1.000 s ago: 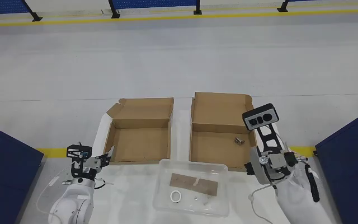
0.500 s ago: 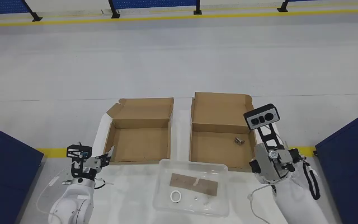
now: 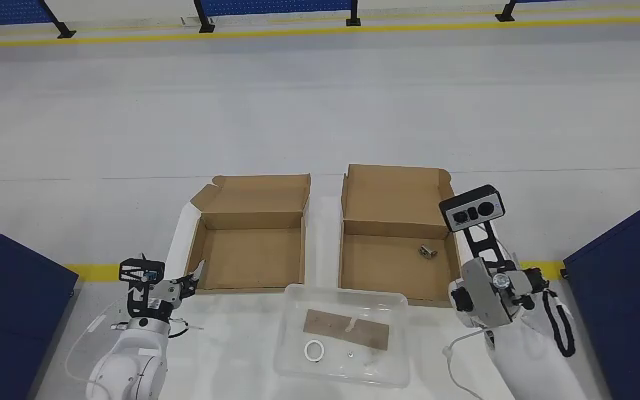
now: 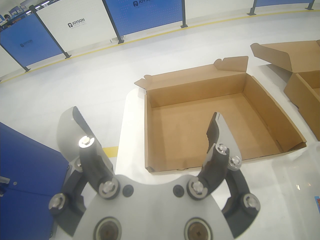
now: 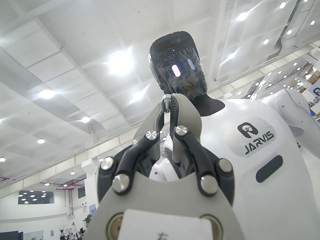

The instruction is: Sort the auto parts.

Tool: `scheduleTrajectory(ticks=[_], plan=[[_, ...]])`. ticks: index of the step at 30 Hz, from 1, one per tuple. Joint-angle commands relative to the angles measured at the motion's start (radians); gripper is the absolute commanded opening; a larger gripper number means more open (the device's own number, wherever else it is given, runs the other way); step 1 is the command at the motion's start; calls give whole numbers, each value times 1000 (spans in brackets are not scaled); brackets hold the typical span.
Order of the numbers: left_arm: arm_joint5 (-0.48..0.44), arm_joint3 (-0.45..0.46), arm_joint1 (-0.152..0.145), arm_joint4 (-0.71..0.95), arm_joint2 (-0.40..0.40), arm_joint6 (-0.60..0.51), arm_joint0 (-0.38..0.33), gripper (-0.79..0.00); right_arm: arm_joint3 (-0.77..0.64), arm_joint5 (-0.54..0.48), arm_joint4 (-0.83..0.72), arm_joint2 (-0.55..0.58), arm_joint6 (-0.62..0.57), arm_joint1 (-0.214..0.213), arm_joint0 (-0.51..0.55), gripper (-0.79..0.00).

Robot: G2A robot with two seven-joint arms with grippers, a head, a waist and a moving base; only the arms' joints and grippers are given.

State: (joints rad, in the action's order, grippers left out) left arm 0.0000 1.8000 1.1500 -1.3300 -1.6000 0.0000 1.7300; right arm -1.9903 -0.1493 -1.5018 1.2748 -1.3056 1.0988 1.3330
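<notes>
1. Where the worktop meets the left cardboard box's near corner, shows left gripper spread wide, empty.
2. Shows right gripper turned upward, pinching a small threaded bolt at its tips.
3. Shows white ring lying in clear tray.

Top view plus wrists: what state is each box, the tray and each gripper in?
Left box: open, empty.
Right box: open, metal hardware inside.
Tray: uncovered, holds ring, cardboard strip.
Left gripper: open, empty.
Right gripper: shut on screw, pointing up.
</notes>
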Motion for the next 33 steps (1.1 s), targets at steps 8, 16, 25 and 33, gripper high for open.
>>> scheduleTrajectory(ticks=[8, 16, 25, 33], plan=[[0, 0, 0, 0, 0, 0, 0, 0, 81, 50, 223, 99, 62, -13, 58, -785], [0, 0, 0, 0, 0, 0, 0, 0, 90, 157, 628, 259, 53, -51, 94, -785], [0, 0, 0, 0, 0, 0, 0, 0, 85, 149, 628, 272, 50, -53, 96, -785], [0, 0, 0, 0, 0, 0, 0, 0, -4, 314, 1030, 310, 220, -76, 49, -785]])
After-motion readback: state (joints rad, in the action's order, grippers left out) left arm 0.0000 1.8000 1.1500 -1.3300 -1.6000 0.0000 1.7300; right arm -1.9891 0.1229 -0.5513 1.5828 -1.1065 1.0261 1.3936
